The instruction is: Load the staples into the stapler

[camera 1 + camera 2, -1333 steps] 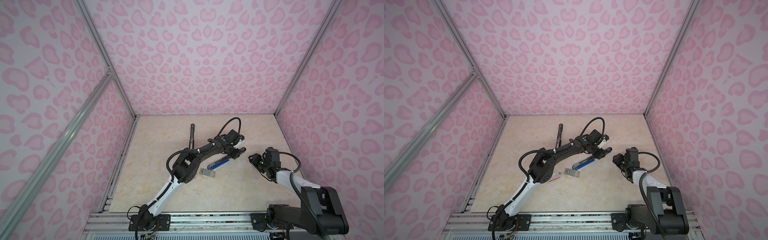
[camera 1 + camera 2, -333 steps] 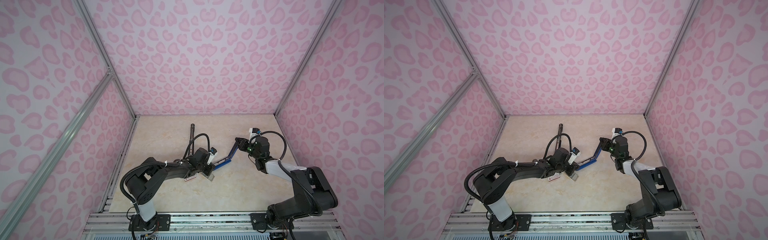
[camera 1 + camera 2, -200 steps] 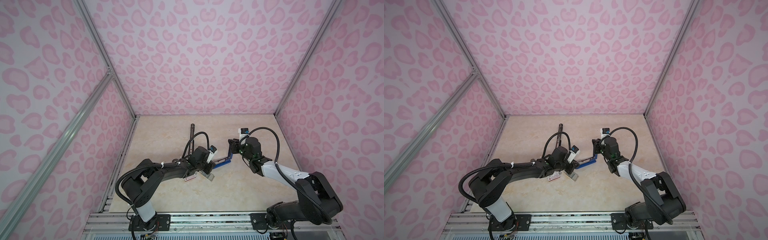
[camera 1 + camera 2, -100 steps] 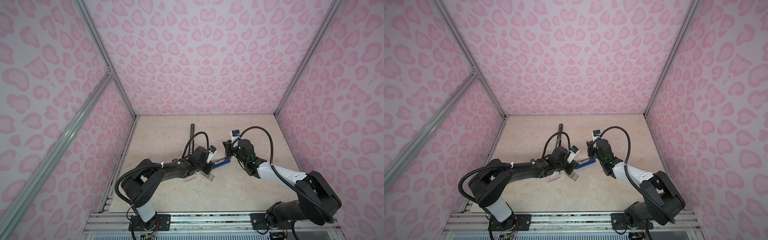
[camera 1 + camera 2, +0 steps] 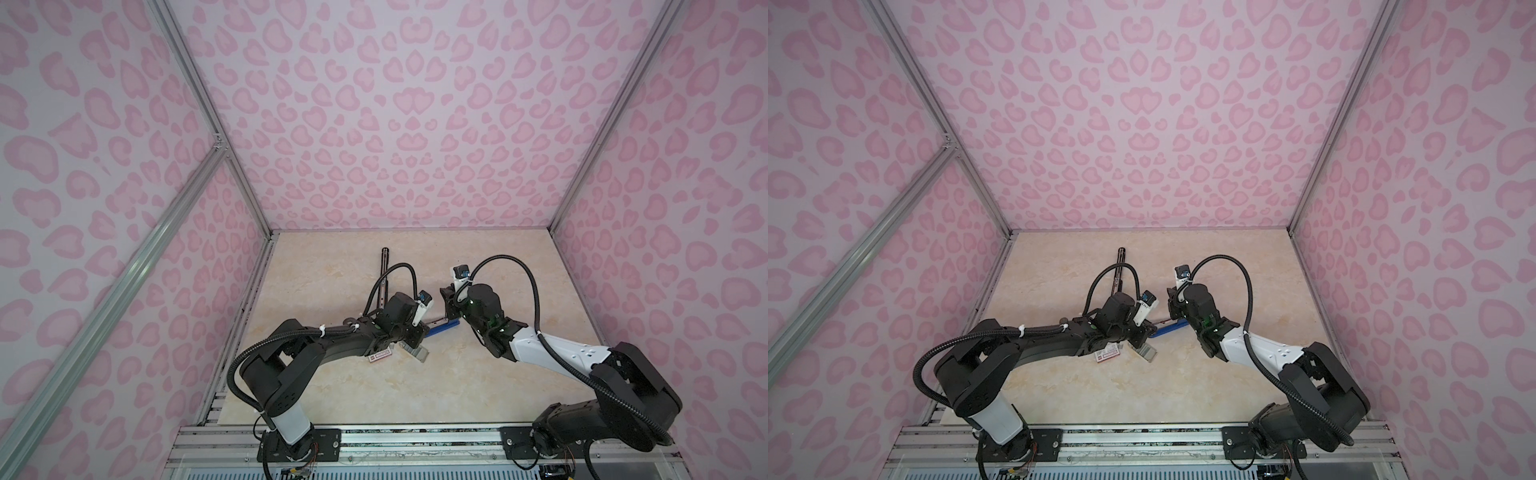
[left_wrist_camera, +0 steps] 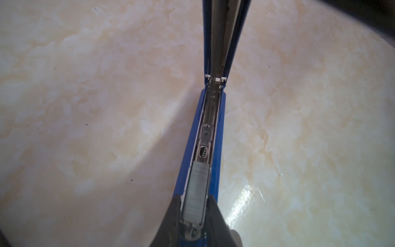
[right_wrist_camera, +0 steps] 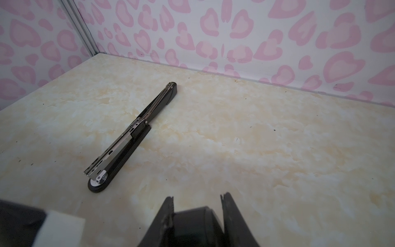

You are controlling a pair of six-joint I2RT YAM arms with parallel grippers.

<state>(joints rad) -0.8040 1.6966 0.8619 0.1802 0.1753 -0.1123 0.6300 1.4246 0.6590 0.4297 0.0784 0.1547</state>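
- The blue stapler (image 6: 217,149) lies on the table (image 7: 256,149) between the two arms. It is hinged wide open so its channel faces up for loading.
- The right gripper (image 7: 197,196) works at the hinge end. Its fingers are part open around a dark rounded piece, which I take to be the end of the lid (image 6: 222,32).
- The staples (image 6: 197,184) sit as one strip in the front of the channel. The left gripper (image 6: 193,198) has its fingers closed on either side of the strip, probably to line it up with the walls.
- By my judgement the strip is nearly seated. The fingers have yet to let go, and the lid is not yet down.
- A loose block of staples (image 5: 415,353) and a white box (image 5: 380,355) lie just beside the left gripper, within easy reach.
- A black stapler (image 7: 132,136) lies open well apart, towards the back wall.
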